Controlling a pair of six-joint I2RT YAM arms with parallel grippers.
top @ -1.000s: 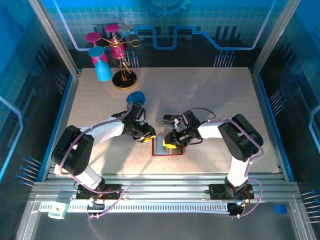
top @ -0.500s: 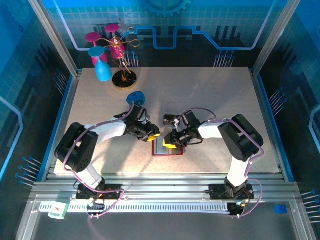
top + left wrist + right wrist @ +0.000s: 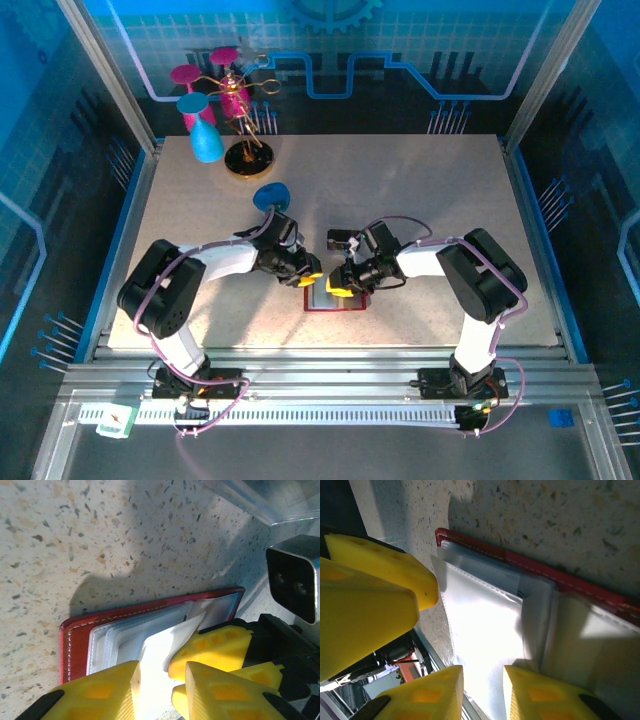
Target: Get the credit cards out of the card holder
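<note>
The flat red folding card holder (image 3: 75, 640) lies open; the left gripper (image 3: 161, 674) and right gripper (image 3: 483, 679) each straddle its clear sleeves (image 3: 485, 620), jaws narrowly spread.

The card holder (image 3: 74, 642) has a smooth red leather-like cover with pale stitching along its 9 o'clock edge. Its inner sleeves (image 3: 485, 625) are clear, glossy plastic film that catches the light. The table (image 3: 75, 530) beneath is matt, speckled and stone-like, while the fingers (image 3: 95, 692) of the left gripper (image 3: 161, 672) look like matt yellow moulded plastic with a faint honeycomb pattern.
</note>
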